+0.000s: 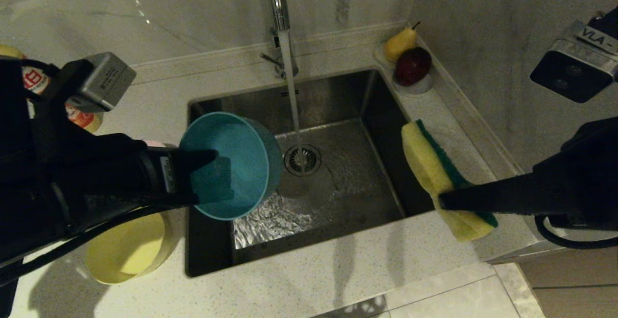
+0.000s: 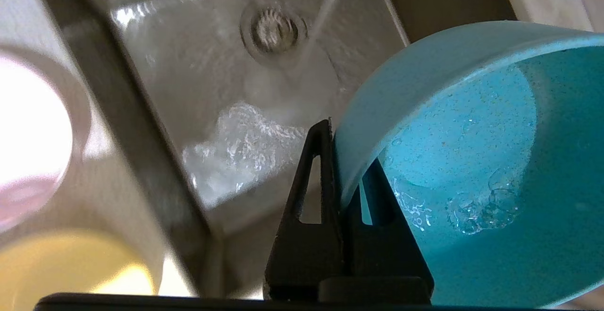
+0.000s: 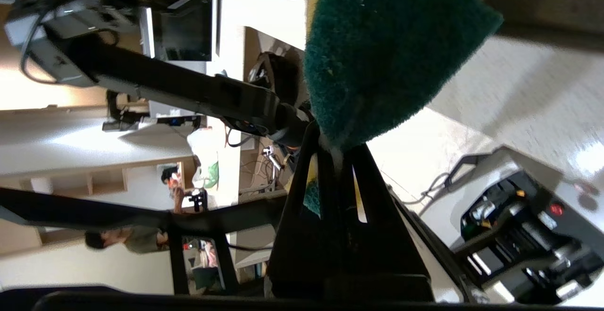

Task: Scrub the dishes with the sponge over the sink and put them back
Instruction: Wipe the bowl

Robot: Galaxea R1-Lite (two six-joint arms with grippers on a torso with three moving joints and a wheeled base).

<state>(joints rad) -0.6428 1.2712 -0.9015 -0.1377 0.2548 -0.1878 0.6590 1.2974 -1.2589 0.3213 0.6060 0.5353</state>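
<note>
My left gripper (image 1: pixel 208 175) is shut on the rim of the light blue bowl (image 1: pixel 236 163), one finger inside and one outside. The bowl is tipped on its side above the left part of the sink (image 1: pixel 367 178), with water droplets inside it (image 2: pixel 476 207). In the left wrist view the left gripper (image 2: pixel 337 160) pinches the bowl wall. My right gripper (image 1: pixel 442 201) is shut on the yellow and green sponge (image 1: pixel 432 161), held above the sink's right edge. The green scouring face of the sponge (image 3: pixel 387 51) rises from the right gripper (image 3: pixel 330 146). The yellow bowl (image 1: pixel 125 248) and pink bowl (image 2: pixel 28 136) stand on the counter to the left.
Water runs from the faucet (image 1: pixel 280 9) onto the drain strainer (image 1: pixel 302 159). A small white dish with a pear and an apple (image 1: pixel 410 60) sits at the back right corner. A bottle (image 1: pixel 84 117) stands at the left, behind my left arm.
</note>
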